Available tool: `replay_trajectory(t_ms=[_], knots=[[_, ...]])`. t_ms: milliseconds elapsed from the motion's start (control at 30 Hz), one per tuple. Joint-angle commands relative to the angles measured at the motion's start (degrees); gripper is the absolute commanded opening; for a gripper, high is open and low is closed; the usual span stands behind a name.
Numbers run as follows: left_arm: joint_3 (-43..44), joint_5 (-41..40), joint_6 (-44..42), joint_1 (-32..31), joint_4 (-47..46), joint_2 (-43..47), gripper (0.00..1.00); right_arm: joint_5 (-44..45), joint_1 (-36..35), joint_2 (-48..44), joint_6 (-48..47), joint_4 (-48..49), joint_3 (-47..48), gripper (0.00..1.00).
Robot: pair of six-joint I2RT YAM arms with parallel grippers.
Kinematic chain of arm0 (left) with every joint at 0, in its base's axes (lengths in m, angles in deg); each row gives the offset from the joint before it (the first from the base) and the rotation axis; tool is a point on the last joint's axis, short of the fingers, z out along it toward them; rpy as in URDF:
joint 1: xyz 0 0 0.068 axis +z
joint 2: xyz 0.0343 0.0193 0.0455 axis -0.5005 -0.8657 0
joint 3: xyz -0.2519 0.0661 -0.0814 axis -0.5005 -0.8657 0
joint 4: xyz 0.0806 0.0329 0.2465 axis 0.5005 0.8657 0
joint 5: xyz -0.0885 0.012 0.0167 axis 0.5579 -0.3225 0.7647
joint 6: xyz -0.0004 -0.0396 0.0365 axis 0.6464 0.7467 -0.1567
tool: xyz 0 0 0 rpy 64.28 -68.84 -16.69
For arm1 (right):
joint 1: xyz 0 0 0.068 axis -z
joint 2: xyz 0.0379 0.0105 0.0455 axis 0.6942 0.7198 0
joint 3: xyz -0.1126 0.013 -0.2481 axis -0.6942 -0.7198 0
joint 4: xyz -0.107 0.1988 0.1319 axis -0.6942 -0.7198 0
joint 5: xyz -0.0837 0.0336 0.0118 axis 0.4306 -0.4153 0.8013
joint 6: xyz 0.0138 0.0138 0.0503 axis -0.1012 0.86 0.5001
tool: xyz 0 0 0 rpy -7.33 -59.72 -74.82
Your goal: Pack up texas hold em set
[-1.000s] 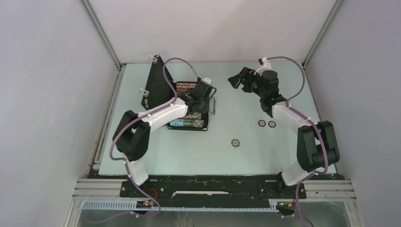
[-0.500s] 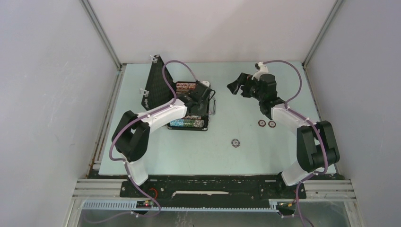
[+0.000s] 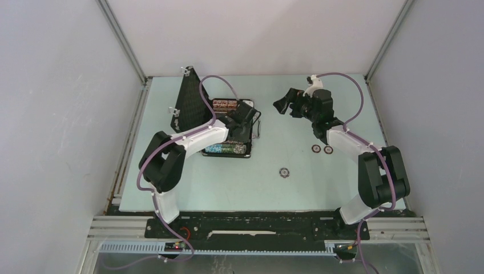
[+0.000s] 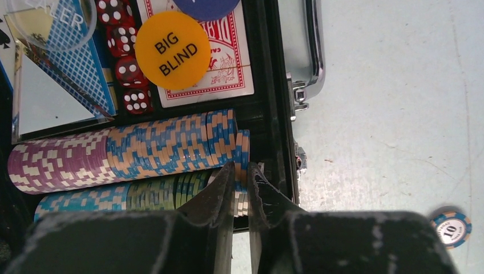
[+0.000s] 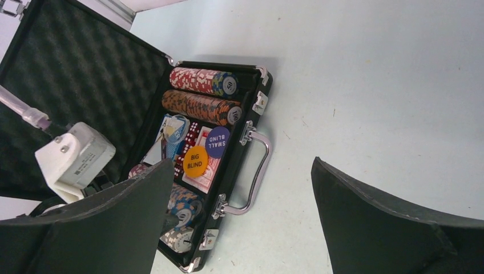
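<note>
The black case (image 3: 251, 149) lies open at the left, its foam-lined lid (image 3: 190, 103) upright. It holds rows of multicoloured chips (image 4: 125, 154), a red-backed card deck (image 4: 228, 74), an orange BIG BLIND button (image 4: 172, 50) and a blue button (image 5: 217, 141). My left gripper (image 4: 241, 178) is inside the case, at the handle end of a chip row, just starting to open at a blue and orange chip (image 4: 242, 149). My right gripper (image 3: 283, 103) is open and empty, raised to the right of the case. The silver handle (image 5: 258, 171) faces it.
Two small dark chips (image 3: 322, 149) lie side by side near the right arm. A third chip (image 3: 283, 172) lies mid-table and also shows in the left wrist view (image 4: 451, 228). Red dice (image 4: 128, 68) and a clear button (image 4: 51, 20) sit in the case.
My left gripper has moved a little deeper into the case at the chip row. My right gripper has come down slightly and stayed open.
</note>
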State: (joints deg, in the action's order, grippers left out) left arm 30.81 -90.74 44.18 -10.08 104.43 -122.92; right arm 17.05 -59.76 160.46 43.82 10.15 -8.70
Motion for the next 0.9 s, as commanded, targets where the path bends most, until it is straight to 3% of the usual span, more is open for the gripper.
replay_trajectory(t_ms=[0, 600, 733, 867], knots=[[2.9, -1.2, 1.0, -0.1, 0.8, -0.6, 0.18, 0.0, -0.2, -2.2, -1.5, 1.8, 0.2, 1.0], [-0.3, -1.5, 1.4, 0.1, -2.0, 2.5, 0.31, -0.1, -0.4, -1.6, -1.2, 1.8, 0.2, 1.0], [-5.4, -0.7, 1.0, -0.4, -6.2, 8.5, 0.41, 1.4, -0.6, -1.4, -1.1, -3.7, 2.3, 1.0], [-8.8, 1.8, 0.5, -0.7, -7.4, 18.2, 0.58, 1.0, -1.7, -2.5, -0.7, -11.1, 3.6, 1.0]])
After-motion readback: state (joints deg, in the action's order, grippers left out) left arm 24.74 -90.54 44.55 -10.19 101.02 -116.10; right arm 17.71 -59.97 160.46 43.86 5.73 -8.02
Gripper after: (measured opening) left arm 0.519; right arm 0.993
